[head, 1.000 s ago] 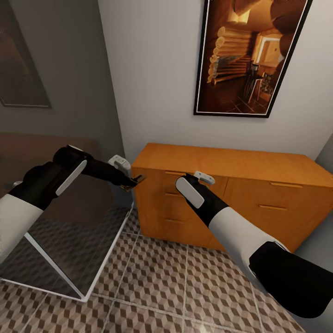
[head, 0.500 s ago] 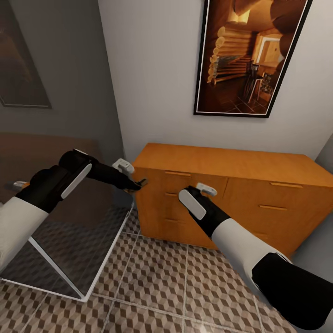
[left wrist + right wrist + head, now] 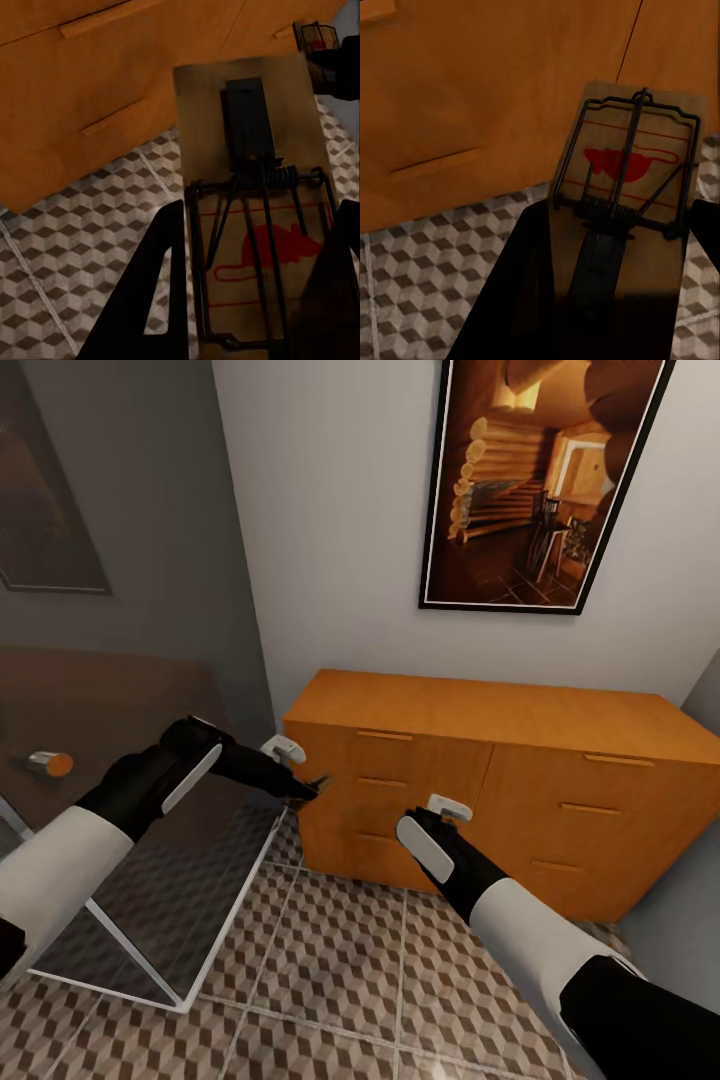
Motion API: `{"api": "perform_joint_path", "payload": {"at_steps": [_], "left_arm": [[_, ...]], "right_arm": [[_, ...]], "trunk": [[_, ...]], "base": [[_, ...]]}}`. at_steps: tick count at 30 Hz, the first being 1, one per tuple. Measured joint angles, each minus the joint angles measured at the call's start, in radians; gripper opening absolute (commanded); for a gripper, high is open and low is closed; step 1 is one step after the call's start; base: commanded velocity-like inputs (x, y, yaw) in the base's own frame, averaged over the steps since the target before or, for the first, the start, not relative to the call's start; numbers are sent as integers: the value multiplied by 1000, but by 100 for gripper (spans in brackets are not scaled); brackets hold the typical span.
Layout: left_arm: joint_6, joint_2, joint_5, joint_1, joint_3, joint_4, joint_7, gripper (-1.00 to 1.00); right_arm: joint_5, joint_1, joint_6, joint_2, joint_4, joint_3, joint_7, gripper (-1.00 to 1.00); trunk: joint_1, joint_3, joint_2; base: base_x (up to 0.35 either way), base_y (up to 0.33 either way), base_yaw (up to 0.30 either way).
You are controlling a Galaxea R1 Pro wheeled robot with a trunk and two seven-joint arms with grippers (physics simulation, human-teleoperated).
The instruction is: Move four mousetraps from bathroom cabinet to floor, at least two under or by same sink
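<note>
- The left gripper (image 3: 312, 788) is clamped on a mousetrap (image 3: 255, 202); in the left wrist view the wooden plate lies flat between the two dark fingers (image 3: 150, 292), its wire spring and red mouse print facing up.
- In the head view this trap juts out of the fingertips just in front of the cabinet's (image 3: 500, 760) near left corner, held above the bathroom floor (image 3: 350, 960).
- The right gripper (image 3: 447, 818) grasps a second mousetrap (image 3: 630, 195), which sticks out between its fingers (image 3: 525, 285) with the red print at the far end.
- That gripper hangs close before the left column of drawers, at about the height of the middle drawer, over the cube-patterned tiles.
- The two grippers are near one another, left one farther left and slightly higher.
- The drawers in view look closed.
- Left of the cabinet a glass panel with a white frame (image 3: 150, 950) meets the floor, and a framed picture (image 3: 540, 480) hangs on the wall above.
</note>
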Motion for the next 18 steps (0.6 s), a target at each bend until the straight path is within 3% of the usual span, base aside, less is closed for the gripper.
{"api": "perform_joint_path", "payload": {"at_steps": [6,13,18], "left_arm": [[-79,-53,-1,19,-42,123,0,-100],[-145,-132,-3,43,-93,230,9,-100],[-152,-149,-4,56,-96,241,30,-100]], "right_arm": [[26,44,1,-29,1,0,58,-100],[29,75,1,-34,4,0,68,-100],[51,82,0,-34,2,0,68,-100]], "trunk": [[0,0,0],[0,0,0],[0,0,0]], "base": [[0,0,0],[0,0,0],[0,0,0]]}}
